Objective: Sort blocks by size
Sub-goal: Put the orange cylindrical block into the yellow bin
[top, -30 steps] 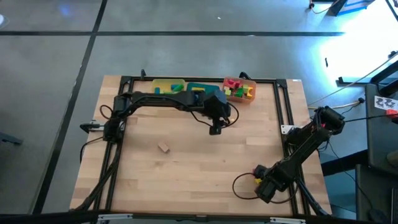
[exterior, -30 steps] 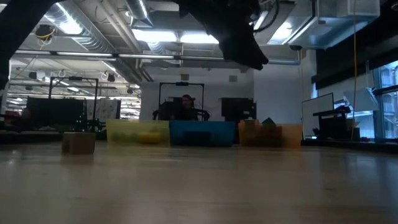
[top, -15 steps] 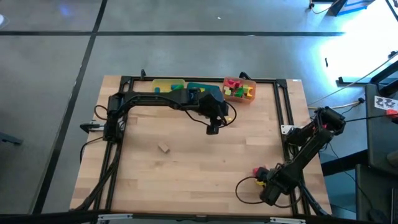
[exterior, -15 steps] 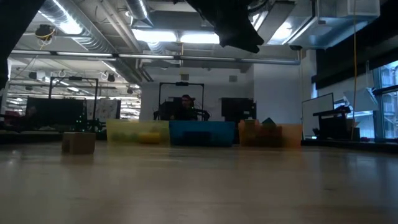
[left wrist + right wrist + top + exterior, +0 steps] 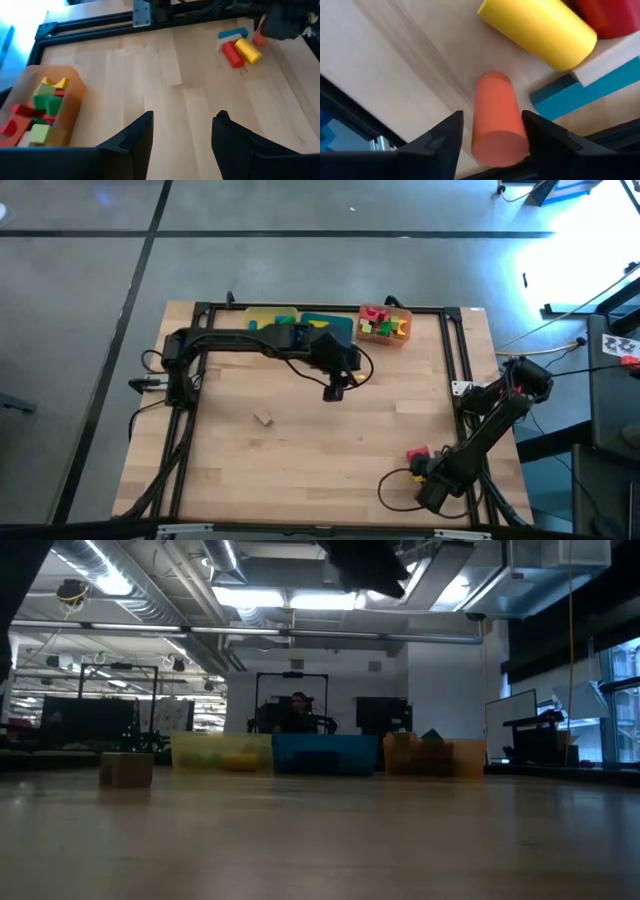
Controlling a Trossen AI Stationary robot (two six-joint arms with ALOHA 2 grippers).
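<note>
My right gripper [image 5: 492, 131] points down at the table's near right [image 5: 424, 470], open, its fingers on either side of an orange cylinder [image 5: 497, 120] that stands on end on the wood. Just beyond it lie a yellow cylinder [image 5: 540, 27], a red cylinder [image 5: 610, 15] and a blue block [image 5: 580, 92]. A tan block [image 5: 263, 417] rests alone left of the middle. My left gripper [image 5: 182, 117] hangs open over the table's middle [image 5: 335, 392], with nothing between its fingers. The orange tray [image 5: 70, 95] holds several blocks. My right gripper comes from above with its fingers along the orange cylinder's sides [image 5: 480, 125]. A strip of table shows between one finger [image 5: 447, 140] and the cylinder. The other finger [image 5: 542, 137] stands right against it; whether it touches I cannot tell. The cylinder stands upright on the table.
Along the far edge stand a yellow tray [image 5: 262, 317], a teal tray [image 5: 330, 317] and the orange tray [image 5: 385, 325]. A black frame [image 5: 455, 360] borders the table. Bare wood lies between the tan block and the right-hand cluster. A person sits beyond the table [image 5: 298, 712].
My left gripper has risen and drawn back toward the table's left edge, away from the orange tray; in the low view it has climbed almost out of the top.
</note>
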